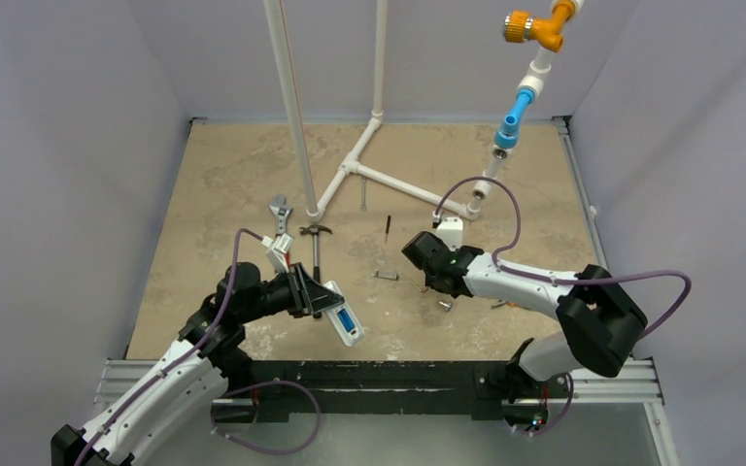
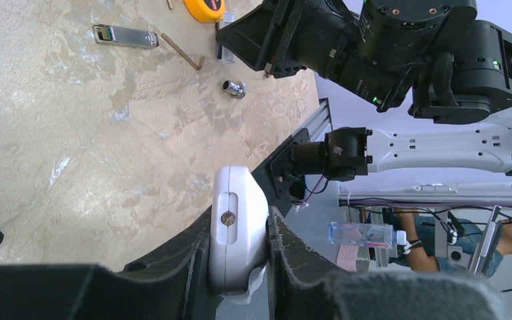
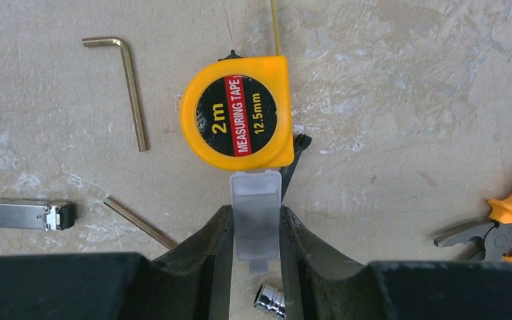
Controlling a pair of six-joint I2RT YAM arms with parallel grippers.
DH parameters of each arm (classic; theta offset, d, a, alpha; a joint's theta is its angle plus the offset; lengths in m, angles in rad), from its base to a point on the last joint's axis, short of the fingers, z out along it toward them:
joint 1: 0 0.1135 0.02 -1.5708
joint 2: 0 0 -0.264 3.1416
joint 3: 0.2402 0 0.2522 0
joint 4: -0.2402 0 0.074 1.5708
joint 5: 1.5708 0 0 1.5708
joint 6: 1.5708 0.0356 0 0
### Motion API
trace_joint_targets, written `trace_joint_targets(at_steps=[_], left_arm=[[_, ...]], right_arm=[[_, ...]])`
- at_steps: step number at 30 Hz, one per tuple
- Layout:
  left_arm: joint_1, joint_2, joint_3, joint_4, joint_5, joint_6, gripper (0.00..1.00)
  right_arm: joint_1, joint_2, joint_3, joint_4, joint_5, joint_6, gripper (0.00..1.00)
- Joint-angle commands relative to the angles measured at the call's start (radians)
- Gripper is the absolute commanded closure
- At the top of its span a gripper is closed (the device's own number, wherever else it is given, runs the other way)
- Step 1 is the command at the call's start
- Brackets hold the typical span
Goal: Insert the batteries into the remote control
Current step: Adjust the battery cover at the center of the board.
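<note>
Pinching the remote control [image 2: 237, 193] by one rounded white end in the left gripper [image 2: 239, 217], fingers [image 2: 187, 267] pressed tight on both of its sides. Holding it tilted and seemingly clear of the table [image 1: 214, 194], near the front edge and left of centre in the top view. Showing a blue patch on the remote's upturned face, taken as the batteries [image 1: 346, 320] sitting in the recess; too small to count or to tell if fully seated. Gripping a small flat grey-white cover piece [image 3: 257, 193] in the right gripper [image 3: 256, 217], fingers closed on its two long edges, upper end sticking out past the fingertips. Hanging low over the table with the cover's free end right at the lower edge of a yellow tape measure [image 3: 237, 113] marked 2m; cannot tell if touching. Lying left of the tape: a brass hex key [image 3: 127, 87], a second thin rod [image 3: 140, 223] lower down, and a silver metal module [image 3: 23, 215] at the left border. Lying just beside the right fingers, near the bottom: a stubby silver socket [image 3: 270, 301]. Lying at the far right: orange-handled pliers [image 3: 507, 223], partly cut off. Lying beyond the left gripper in the top view: a hammer [image 1: 317, 248] and an adjustable wrench [image 1: 279, 212], close together. Standing at the back: a white pipe frame [image 1: 369, 165]. Keeping well apart in the top view, left gripper near the front, right gripper farther back and to the right.
</note>
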Motion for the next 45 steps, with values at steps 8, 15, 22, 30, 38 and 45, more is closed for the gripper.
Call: trace_joint_targets(at_steps=[8,15,22,30,38,45], left_arm=[[0.006,0.004,0.018,0.04,0.007,0.013,1.0],[0.006,-0.003,0.012,0.034,0.002,0.013,1.0],[0.006,-0.005,0.011,0.031,0.001,0.013,1.0],[0.005,-0.005,0.01,0.03,0.001,0.013,1.0],[0.005,0.004,0.011,0.041,0.003,0.007,1.0],[0.006,-0.005,0.017,0.021,0.001,0.01,1.0]], right_arm=[[-0.021,0.035,0.017,0.105,0.03,0.027,0.73],[-0.031,0.062,0.016,0.131,0.019,0.032,0.65],[-0.033,0.055,0.002,0.146,0.005,0.023,0.58],[-0.052,-0.08,-0.139,0.29,-0.092,-0.09,0.53],[-0.15,-0.229,-0.274,0.448,-0.255,-0.171,0.5],[-0.249,-0.295,-0.353,0.595,-0.485,-0.248,0.49]])
